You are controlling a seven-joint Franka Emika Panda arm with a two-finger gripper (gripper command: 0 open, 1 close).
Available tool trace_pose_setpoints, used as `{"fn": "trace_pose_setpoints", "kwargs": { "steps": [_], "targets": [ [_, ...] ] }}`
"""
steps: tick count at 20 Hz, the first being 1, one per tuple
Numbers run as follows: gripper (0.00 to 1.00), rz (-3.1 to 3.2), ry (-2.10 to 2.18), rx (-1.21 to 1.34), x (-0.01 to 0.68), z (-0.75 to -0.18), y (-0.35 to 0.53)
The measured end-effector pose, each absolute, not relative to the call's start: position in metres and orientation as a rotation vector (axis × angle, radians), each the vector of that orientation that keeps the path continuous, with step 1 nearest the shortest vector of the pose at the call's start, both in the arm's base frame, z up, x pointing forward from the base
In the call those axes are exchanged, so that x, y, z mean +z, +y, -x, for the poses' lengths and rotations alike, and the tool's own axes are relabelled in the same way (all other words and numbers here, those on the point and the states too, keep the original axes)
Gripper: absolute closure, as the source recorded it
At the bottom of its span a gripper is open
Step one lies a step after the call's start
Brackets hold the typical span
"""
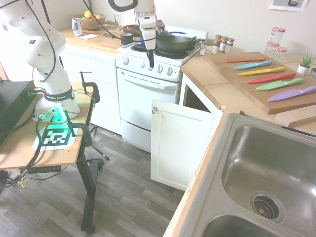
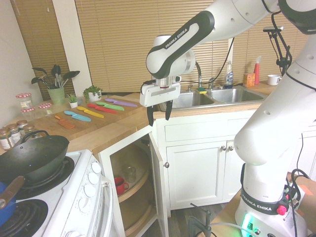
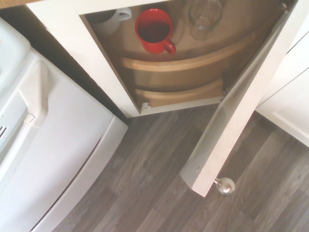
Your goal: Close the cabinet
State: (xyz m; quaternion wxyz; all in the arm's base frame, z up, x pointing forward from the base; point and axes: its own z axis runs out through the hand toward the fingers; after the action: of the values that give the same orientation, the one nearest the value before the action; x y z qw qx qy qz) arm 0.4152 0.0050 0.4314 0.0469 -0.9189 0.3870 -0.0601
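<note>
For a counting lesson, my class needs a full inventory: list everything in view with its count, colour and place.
cabinet door: 1, white, ajar
knob: 1, silver, on that door
red mug: 1, red, inside cabinet
clear glass: 1, colourless, beside red mug
stove: 1, white, left of cabinet in second exterior view
pan: 1, black, on stove
cutting board: 1, brown, on counter
knives: 5, blue, yellow, red, green, purple, on board
sink: 1, steel, in counter
arm: 1, white, beside stove and sink
tool: 1, black fingers, open, above door
</note>
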Motion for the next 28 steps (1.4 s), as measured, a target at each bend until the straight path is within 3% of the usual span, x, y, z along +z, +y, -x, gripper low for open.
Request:
{"fn": "trace_pose_setpoints", "kwargs": {
  "steps": [9, 15, 22, 28],
  "targets": [
    [0.0, 2.792, 1.279, -0.171, 0.418, -0.431, -0.07],
    [0.0, 2.739, 1.352, -0.09, 0.346, -0.465, -0.133],
    [0.0, 2.654, 1.364, 0.035, 0.27, -0.535, -0.151],
    [0.0, 2.619, 1.402, 0.125, 0.209, -0.557, -0.171]
  ]
}}
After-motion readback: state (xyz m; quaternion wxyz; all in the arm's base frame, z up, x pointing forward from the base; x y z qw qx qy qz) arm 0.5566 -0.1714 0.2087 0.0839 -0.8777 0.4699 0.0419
